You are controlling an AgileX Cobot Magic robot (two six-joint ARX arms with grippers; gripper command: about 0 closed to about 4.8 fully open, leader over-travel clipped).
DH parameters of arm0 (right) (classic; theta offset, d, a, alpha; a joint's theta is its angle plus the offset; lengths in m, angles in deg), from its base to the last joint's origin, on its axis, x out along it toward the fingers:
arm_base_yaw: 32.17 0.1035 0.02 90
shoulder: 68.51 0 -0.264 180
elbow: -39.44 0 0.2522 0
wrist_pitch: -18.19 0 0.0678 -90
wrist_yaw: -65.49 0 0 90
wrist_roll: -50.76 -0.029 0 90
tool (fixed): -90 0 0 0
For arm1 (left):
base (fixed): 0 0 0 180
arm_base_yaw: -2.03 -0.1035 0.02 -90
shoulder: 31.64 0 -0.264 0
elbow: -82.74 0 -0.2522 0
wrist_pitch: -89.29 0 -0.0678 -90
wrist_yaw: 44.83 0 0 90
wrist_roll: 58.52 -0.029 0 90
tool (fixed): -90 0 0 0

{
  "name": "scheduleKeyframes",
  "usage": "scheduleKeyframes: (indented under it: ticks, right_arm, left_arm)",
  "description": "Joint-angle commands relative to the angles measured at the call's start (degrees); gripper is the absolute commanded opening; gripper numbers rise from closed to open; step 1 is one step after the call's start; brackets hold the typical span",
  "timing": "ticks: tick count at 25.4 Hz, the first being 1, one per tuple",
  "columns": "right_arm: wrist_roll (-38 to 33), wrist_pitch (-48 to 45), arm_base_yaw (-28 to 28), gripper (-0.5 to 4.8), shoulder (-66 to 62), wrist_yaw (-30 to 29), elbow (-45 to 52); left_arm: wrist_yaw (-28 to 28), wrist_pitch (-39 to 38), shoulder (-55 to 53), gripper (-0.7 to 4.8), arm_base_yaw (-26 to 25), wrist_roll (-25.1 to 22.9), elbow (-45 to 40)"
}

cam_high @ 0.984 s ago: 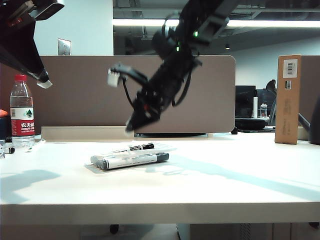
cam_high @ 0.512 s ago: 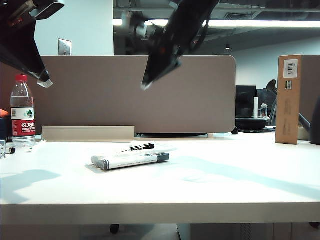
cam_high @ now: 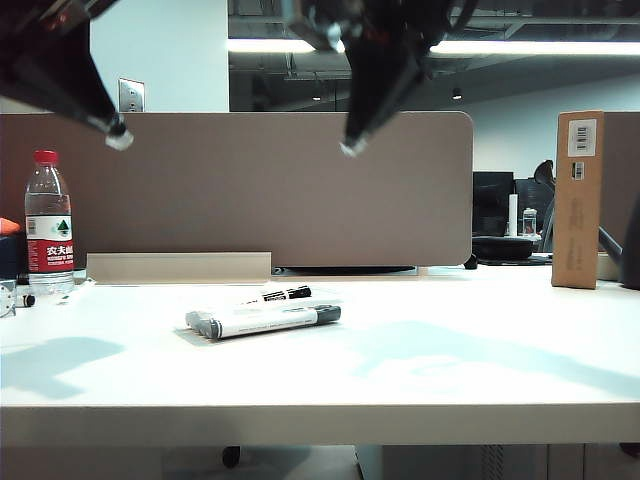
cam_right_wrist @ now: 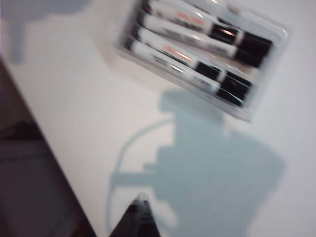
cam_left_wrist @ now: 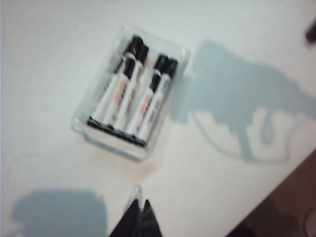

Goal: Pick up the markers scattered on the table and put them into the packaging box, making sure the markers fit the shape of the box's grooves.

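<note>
- The right end effector (cam_high: 352,147), a dark two-finger tool, hangs high above the white bench (cam_high: 420,370) at about 12 o'clock from the tray. Its fingers are pressed together with nothing between them. A second ago it was low over the tray with its jaws partly apart; it has since climbed and swung to the right.
- In the right wrist view the same end effector (cam_right_wrist: 140,201) shows as one joined tip over bare bench.
- The left end effector (cam_high: 118,136) sits high at the upper left, slightly higher and further right than a second ago. In its own wrist view the tips (cam_left_wrist: 139,193) meet, holding nothing.
- The shallow transparent plastic packaging box (cam_left_wrist: 97,137) lies flat near the bench's middle, unmoved.
- At least five white-barrelled, black-capped markers (cam_left_wrist: 129,96) lie side by side in its grooves, all caps at one end.
- A clear water bottle with a red cap (cam_high: 49,226) stands at 9 o'clock and a tall brown cardboard box (cam_high: 577,198) at 3 o'clock, both unchanged.
</note>
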Motion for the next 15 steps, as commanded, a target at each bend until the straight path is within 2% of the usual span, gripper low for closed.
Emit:
scheduleKeyframes:
  ticks: [1,2,4,6,7,9,12,13,15]
  right_arm:
    - [-4.31,-9.46,-0.13,-0.09,6.27,-4.98,6.08]
    - [-7.02,-13.22,-0.2,-0.09,10.01,-5.05,10.21]
    - [-11.15,-14.51,-0.83,-0.09,13.88,-5.79,13.79]
    - [-15.74,-16.76,-1.27,-0.09,20.98,-5.81,20.33]
    - [-17.68,-19.87,-1.25,-0.09,25.42,-5.79,24.63]
    - [-20.94,-25.33,-1.18,-0.09,30.12,-5.81,29.66]
    - [-25.73,-31.78,-1.18,-0.09,36.72,-5.57,36.76]
    - [-29.44,-35.04,-1.18,-0.08,40.48,-5.81,40.94]
    - [-32.04,-37.99,-1.16,-0.08,43.89,-5.73,45.4]
  left_arm:
    - [-4.07,6.97,3.5,-0.06,0.39,7.17,0.13]
    - [-6.29,7.48,5.81,-0.06,0.39,14.19,0.13]
    - [-8.55,7.21,8.63,-0.06,0.52,17.99,0.11]
    - [-10.27,7.3,12.98,-0.06,3.04,16.92,0.11]
    - [-10.97,7.21,15.43,-0.06,5.05,14.14,0.09]
    - [-10.56,7.32,18.23,-0.06,6.62,11.72,-0.35]
    - [-6.36,7.96,22.64,-0.06,9.62,11.32,-2.47]
    - [-4.46,8.94,26.05,-0.06,11.96,11.04,-4.83]
    - [-4.48,11.47,31.34,-0.06,13.86,9.68,-8.96]
